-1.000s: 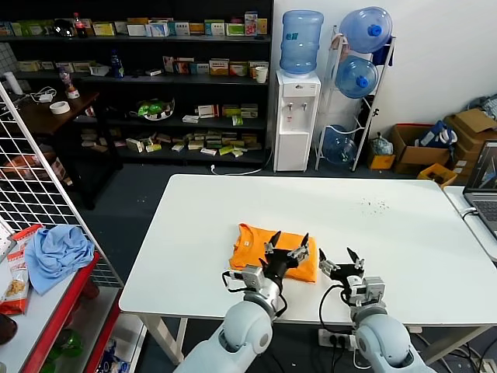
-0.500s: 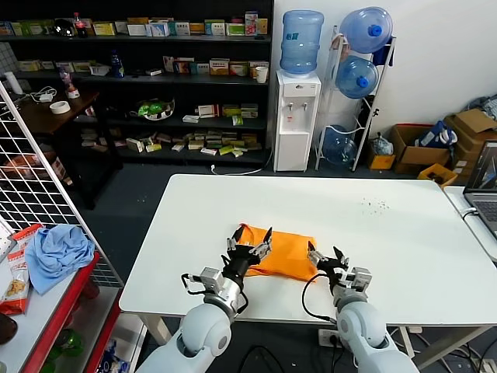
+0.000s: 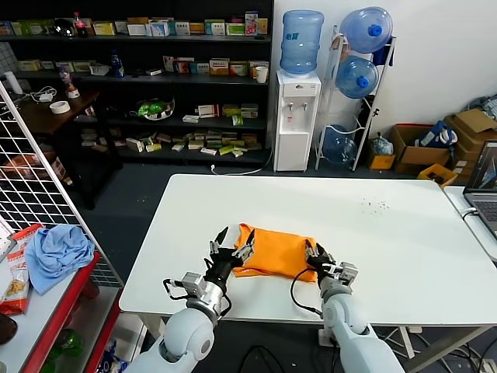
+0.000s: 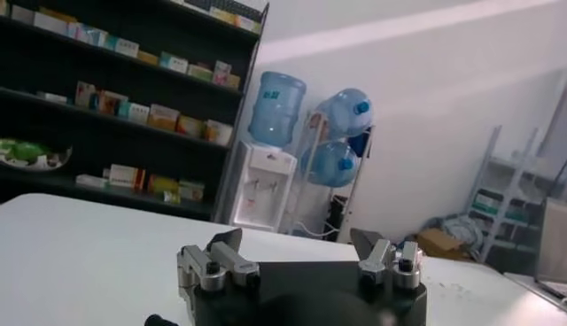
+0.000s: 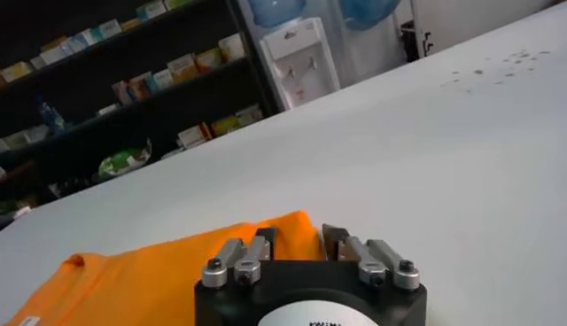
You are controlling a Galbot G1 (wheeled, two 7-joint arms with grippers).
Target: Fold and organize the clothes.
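The right gripper (image 3: 318, 256) is sitting at the right end of the folded orange T-shirt (image 3: 273, 252), low over the white table (image 3: 404, 241). In the right wrist view, its two fingers (image 5: 337, 241) are drawn in to a narrow gap right at the shirt's near edge (image 5: 168, 279); whether they are actually pinching the cloth cannot be told from these views.

The left gripper (image 3: 231, 247) is sitting at the shirt's left end, touching or just beside its edge. Its jaws are standing spread wide, and in the left wrist view nothing is lying between the two fingers (image 4: 226, 251); only bare tabletop and the room are showing beyond them.

The T-shirt is lying flat as a compact folded rectangle near the front middle of the table, between the two grippers. Its round neck opening is showing at the left end.

Outward from the shirt, a scatter of small dark specks (image 3: 378, 205) is lying on the table toward its far right. Beyond the table's far edge, a white water dispenser (image 3: 298, 97) is standing with a blue bottle on top, with a rack of blue water bottles (image 3: 359, 62) just to its right and dark shelves of boxed goods (image 3: 155, 85) to its left. Well to the left of the table, a light blue cloth (image 3: 58, 252) is lying crumpled on a red-edged cart beside a wire grid panel.
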